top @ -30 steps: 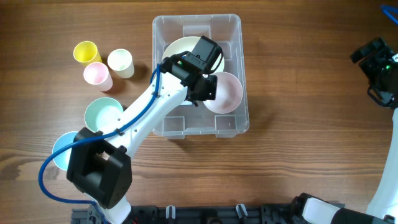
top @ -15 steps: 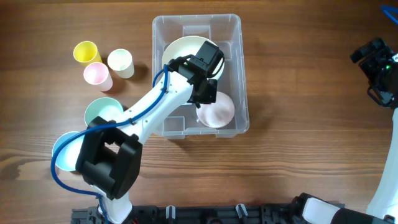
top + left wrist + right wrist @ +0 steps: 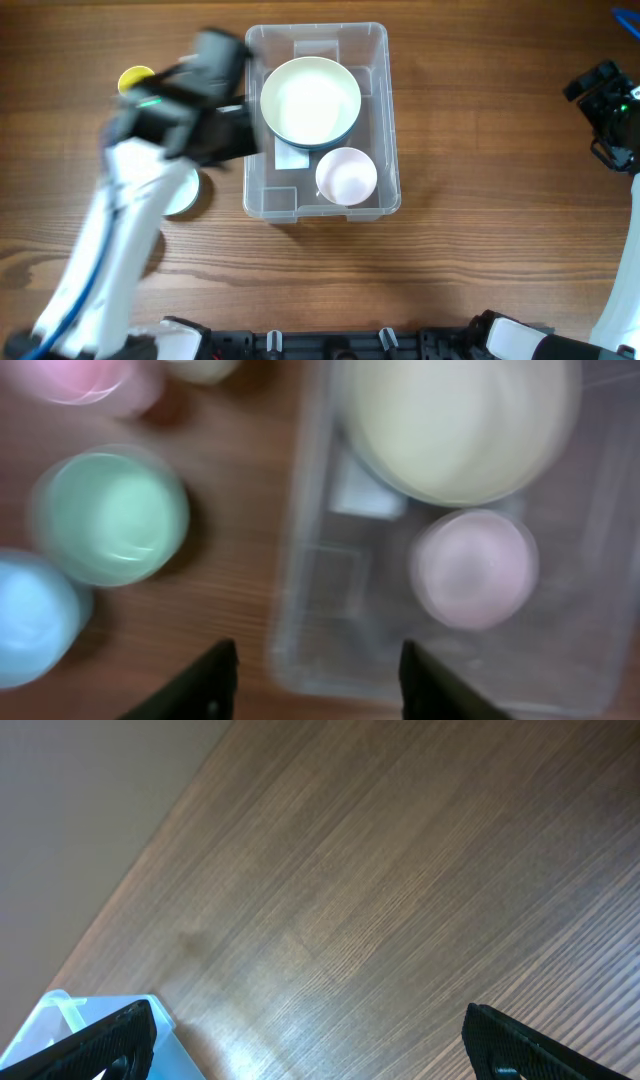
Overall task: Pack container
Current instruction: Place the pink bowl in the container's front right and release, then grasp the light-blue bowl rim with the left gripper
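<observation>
The container [image 3: 386,110], a clear plastic bin, stands mid-table. Inside it a large cream bowl [image 3: 311,102] sits toward the back, and a small pink bowl [image 3: 346,175] rests upright at the front right. My left gripper [image 3: 232,135] is blurred and hangs over the bin's left wall. In the left wrist view the left gripper [image 3: 320,682] is open and empty above the container's [image 3: 300,610] near left corner, with the cream bowl [image 3: 460,425] and pink bowl [image 3: 473,568] beyond. My right gripper [image 3: 610,110] stays at the far right; in its wrist view the right gripper [image 3: 310,1050] is open over bare wood.
Left of the bin stand a yellow cup [image 3: 133,78], a pink cup [image 3: 75,375] and a cream cup [image 3: 200,368]. A green bowl [image 3: 110,515] and a blue bowl [image 3: 30,615] sit nearer the front left. A pale translucent corner [image 3: 70,1020] shows by my right fingers.
My left gripper opened and let go of the pink bowl, which now rests on the bin floor. The left arm swung out leftward over the bin's left wall. The right arm has not moved.
</observation>
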Robot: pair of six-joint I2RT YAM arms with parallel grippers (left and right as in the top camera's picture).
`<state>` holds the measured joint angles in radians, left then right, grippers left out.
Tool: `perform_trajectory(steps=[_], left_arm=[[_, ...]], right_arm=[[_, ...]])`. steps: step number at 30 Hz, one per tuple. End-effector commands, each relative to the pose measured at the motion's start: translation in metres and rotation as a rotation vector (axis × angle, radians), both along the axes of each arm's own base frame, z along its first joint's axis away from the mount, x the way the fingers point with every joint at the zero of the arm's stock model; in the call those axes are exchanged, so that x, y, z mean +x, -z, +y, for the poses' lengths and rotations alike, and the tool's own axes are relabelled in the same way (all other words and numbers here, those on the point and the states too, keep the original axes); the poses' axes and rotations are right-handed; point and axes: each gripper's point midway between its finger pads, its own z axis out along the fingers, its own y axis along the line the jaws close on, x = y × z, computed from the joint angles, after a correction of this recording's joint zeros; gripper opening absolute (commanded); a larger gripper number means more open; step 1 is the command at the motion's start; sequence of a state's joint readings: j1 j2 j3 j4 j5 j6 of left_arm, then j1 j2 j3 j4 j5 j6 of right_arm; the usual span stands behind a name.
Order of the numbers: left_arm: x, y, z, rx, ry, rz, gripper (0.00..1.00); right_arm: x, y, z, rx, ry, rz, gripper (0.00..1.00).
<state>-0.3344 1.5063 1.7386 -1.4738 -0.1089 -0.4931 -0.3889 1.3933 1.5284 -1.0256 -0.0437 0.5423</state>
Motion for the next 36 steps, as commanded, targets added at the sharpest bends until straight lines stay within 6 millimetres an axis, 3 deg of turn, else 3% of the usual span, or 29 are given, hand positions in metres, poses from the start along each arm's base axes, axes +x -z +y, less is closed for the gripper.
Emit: perform_trajectory(steps=[1, 3, 7, 13, 15, 18, 23, 26, 30, 33, 36], left_arm=[[-0.026, -0.013, 0.092, 0.070, -0.311, 0.020, 0.63], [-0.045, -0.007, 0.143, 0.077, -0.507, 0.073, 0.66], [-0.075, 0.031, 0.202, 0.046, -0.760, 0.187, 0.64], [-0.120, 0.134, 0.230, -0.069, -0.983, 0.352, 0.69], [-0.150, 0.183, 0.231, -0.134, -1.089, 0.409, 0.70], [-0.165, 0.216, 0.234, -0.177, -1.166, 0.397, 0.71], [-0.157, 0.235, 0.241, -0.189, -1.179, 0.316, 0.66], [-0.153, 0.238, 0.246, -0.180, -1.180, 0.282, 0.40], [-0.151, 0.246, 0.248, -0.182, -1.180, 0.285, 0.28], [-0.151, 0.250, 0.247, -0.190, -1.179, 0.299, 0.04], [-0.143, 0.246, 0.237, -0.265, -1.165, 0.289, 0.04]], right_arm=[[0.002, -0.001, -0.003, -0.005, 0.014, 0.000, 1.00], [0.002, -0.001, -0.003, -0.005, 0.014, 0.000, 1.00], [0.002, -0.001, -0.003, -0.005, 0.014, 0.000, 1.00], [0.002, -0.001, -0.003, -0.005, 0.014, 0.000, 1.00], [0.002, -0.001, -0.003, -0.005, 0.015, 0.000, 1.00], [0.002, -0.001, -0.003, -0.005, 0.014, 0.001, 1.00], [0.002, -0.001, -0.003, -0.005, 0.014, 0.001, 1.00], [0.002, -0.001, -0.003, -0.005, 0.014, 0.000, 1.00], [0.002, -0.001, -0.003, -0.005, 0.014, 0.000, 1.00], [0.002, -0.001, -0.003, -0.005, 0.014, 0.000, 1.00], [0.002, -0.001, -0.003, -0.005, 0.014, 0.000, 1.00]])
